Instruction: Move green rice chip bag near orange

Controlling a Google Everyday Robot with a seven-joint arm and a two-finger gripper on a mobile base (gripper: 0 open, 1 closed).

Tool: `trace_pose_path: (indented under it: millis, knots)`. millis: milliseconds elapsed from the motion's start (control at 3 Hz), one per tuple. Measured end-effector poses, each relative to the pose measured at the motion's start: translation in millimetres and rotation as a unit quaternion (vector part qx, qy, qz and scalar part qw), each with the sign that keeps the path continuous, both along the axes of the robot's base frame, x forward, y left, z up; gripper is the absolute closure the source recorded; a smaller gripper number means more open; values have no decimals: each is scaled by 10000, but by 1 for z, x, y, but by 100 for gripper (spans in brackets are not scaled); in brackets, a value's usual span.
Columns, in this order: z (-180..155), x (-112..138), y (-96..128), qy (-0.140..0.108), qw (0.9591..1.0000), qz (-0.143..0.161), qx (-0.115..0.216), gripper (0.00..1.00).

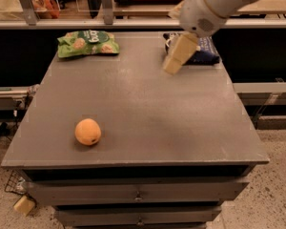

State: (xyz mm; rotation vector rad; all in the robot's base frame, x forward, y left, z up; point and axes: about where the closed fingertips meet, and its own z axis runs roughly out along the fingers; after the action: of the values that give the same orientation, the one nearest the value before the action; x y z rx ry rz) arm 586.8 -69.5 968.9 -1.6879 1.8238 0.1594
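Observation:
The green rice chip bag lies flat at the far left corner of the grey table. The orange sits near the table's front left. My gripper hangs over the far right part of the table, to the right of the green bag and well apart from it, partly in front of a dark navy snack bag. It holds nothing that I can see.
The white arm reaches in from the upper right. A rail with posts runs behind the table. Drawers sit under the tabletop. A small block lies on the floor at the lower left.

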Motion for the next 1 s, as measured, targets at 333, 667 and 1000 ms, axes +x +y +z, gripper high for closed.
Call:
trace_pose_path:
  millis: [333, 667, 1000]
  knots:
    - [5, 6, 6, -57, 10000, 39, 64, 0]
    - [3, 10, 9, -105, 9999, 29, 130, 0]
    - [-10, 37, 42, -211, 9976, -23, 664, 0]
